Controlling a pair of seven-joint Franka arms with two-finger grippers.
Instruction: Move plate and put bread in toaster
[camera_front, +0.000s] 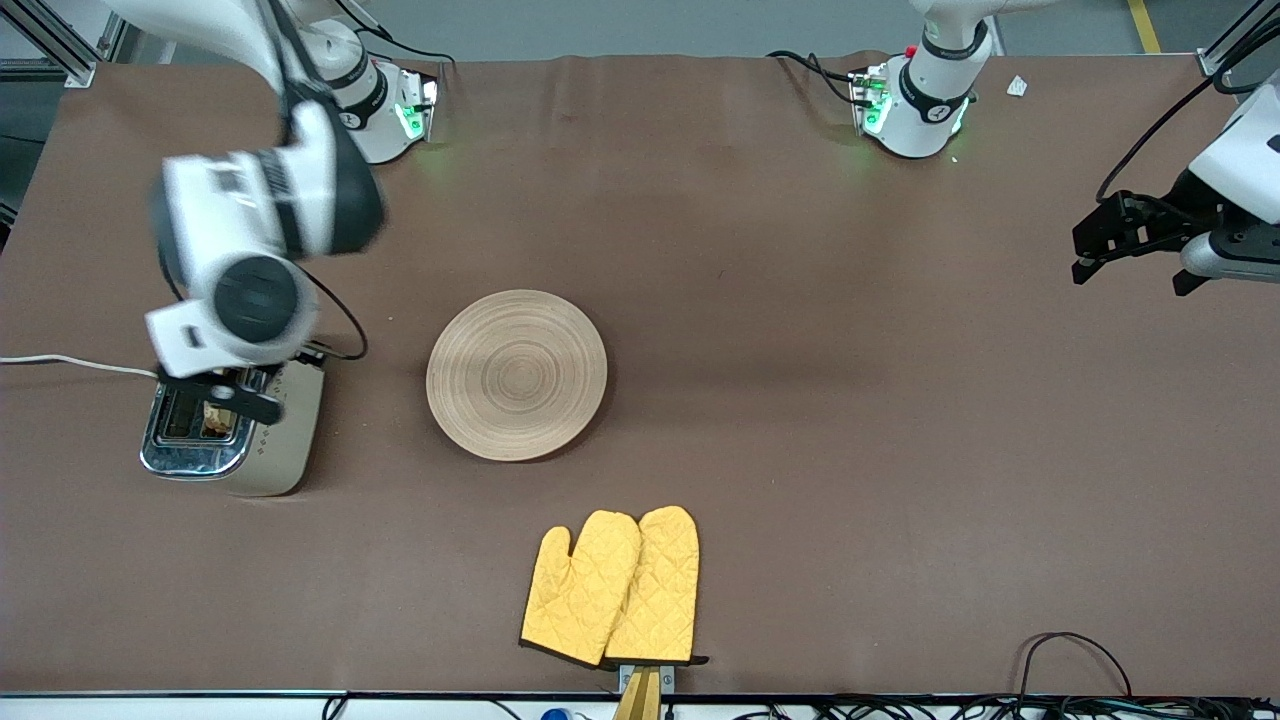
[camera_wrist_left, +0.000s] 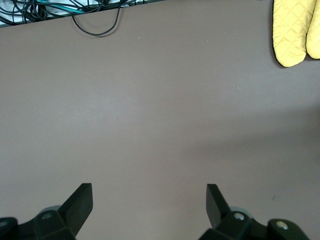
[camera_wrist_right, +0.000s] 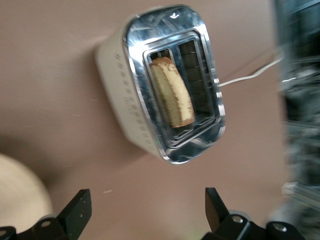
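Two grippers: I list both, starting with the one near the work.

Right gripper (camera_front: 235, 395): I read its fingers spread wide and empty, hanging high to one side of the toaster at the right arm's end of the table.

Bread (camera_wrist_right: 172, 92): one slice standing on edge in a slot of the toaster, crust upward, its top still proud of the chrome. Nothing pinches it.

Toaster (camera_wrist_right: 145, 95): upright, chrome top facing up, cream side with dot marks, white cord (camera_wrist_right: 247, 76) trailing away toward the table's edge at the right arm's end.

Key relation: the slice lies below and to one side of the right gripper; its long axis runs along the slot, and so along the toaster's length. In my judgement the right arm is far the nearer for any further push or for the lever, which I cannot make out.

Plate (camera_front: 516, 374): bare, flat on the table beside the toaster toward the middle, apart from it.

Left gripper (camera_front: 1125, 238): fingers spread, holding nothing, waiting over bare table at the left arm's end, well apart from everything.

Oven mitts (camera_front: 612, 587): yellow pair, nearer the front camera than the plate, untouched.

Progress, as I judge it: bread placed; plate already shifted or not, I cannot say.
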